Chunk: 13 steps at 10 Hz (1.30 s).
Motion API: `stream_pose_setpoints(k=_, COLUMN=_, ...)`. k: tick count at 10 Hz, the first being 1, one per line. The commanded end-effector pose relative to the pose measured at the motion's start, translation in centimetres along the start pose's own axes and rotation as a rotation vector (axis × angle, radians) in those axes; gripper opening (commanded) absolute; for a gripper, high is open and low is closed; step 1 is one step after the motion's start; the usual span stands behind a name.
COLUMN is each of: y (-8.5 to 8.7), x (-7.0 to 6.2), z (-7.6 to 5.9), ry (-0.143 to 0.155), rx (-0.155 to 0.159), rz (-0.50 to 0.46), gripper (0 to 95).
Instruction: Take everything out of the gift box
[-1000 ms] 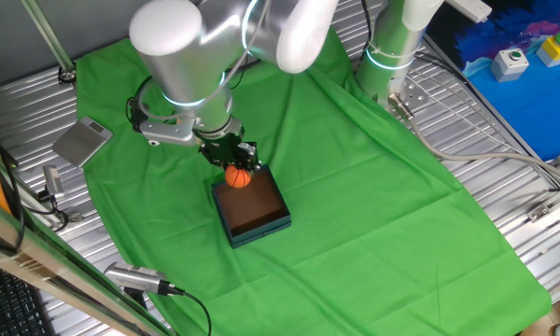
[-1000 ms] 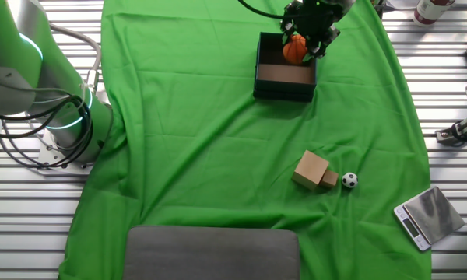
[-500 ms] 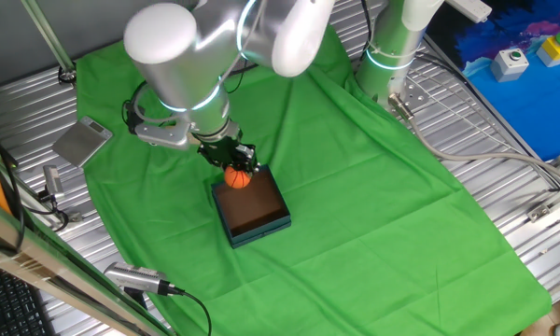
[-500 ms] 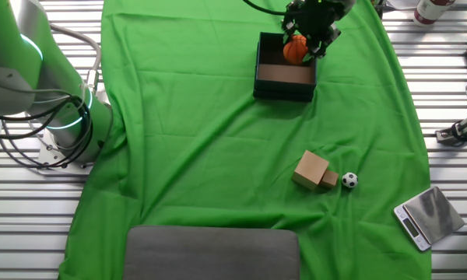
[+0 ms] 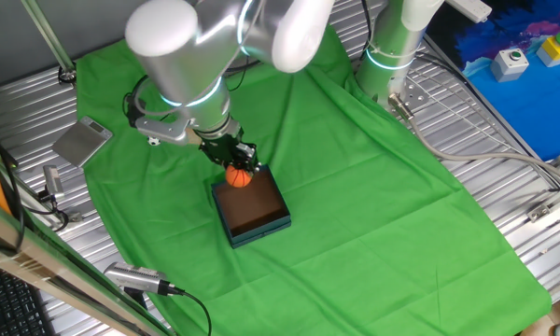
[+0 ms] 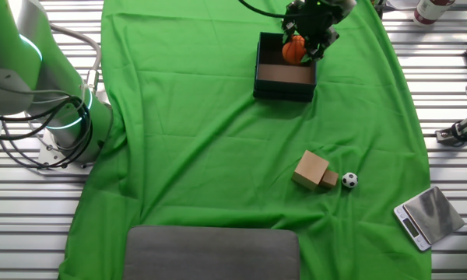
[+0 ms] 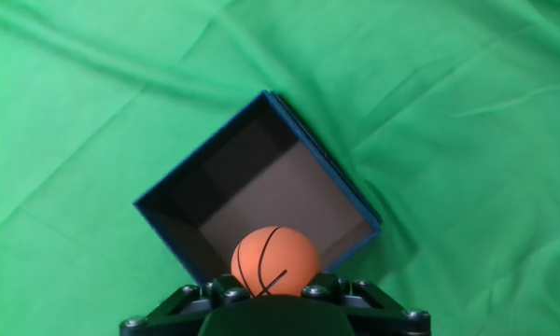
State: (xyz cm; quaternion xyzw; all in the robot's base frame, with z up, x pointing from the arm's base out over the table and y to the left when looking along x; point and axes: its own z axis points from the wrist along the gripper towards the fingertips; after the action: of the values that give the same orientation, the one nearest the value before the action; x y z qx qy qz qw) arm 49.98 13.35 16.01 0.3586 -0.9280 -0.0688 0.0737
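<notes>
Orange basketball [image 7: 274, 262] gripped by end effector [image 5: 238, 166] above gift box [image 6: 284, 78] corner; looks light, smooth, roll-prone; hold across widest middle.

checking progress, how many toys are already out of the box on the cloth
3: the two wooden blocks and the soccer ball beside them. The basketball is in the gripper over the gift box.
</notes>
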Motion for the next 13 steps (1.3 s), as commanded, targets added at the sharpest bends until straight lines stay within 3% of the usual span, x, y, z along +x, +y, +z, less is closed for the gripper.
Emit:
stream_pose_setpoints(k=1, y=0.1, x=0.2, z=0.0, ry=-0.006, rx=-0.001, rz=-0.002, gripper=0.0)
stream_pose_setpoints(k=3, y=0.0, x=0.2, z=0.0, ry=0.006, rx=-0.01, rz=-0.003, gripper=0.0)
stream_pose_setpoints(k=5, y=-1.2, x=0.7, z=-0.1, ry=0.001, rx=-0.016, rz=-0.04, gripper=0.0)
stream_pose_setpoints(k=7, y=-6.5, x=1.5, z=0.8, ry=-0.004, rx=-0.019, rz=-0.103, gripper=0.0)
stream_pose_setpoints(k=9, y=-10.1, x=1.7, z=2.5, ry=-0.006, rx=-0.014, rz=-0.151, gripper=0.0)
stream_pose_setpoints(k=13, y=-14.7, x=1.8, z=3.9, ry=-0.006, rx=-0.01, rz=-0.216, gripper=0.0)
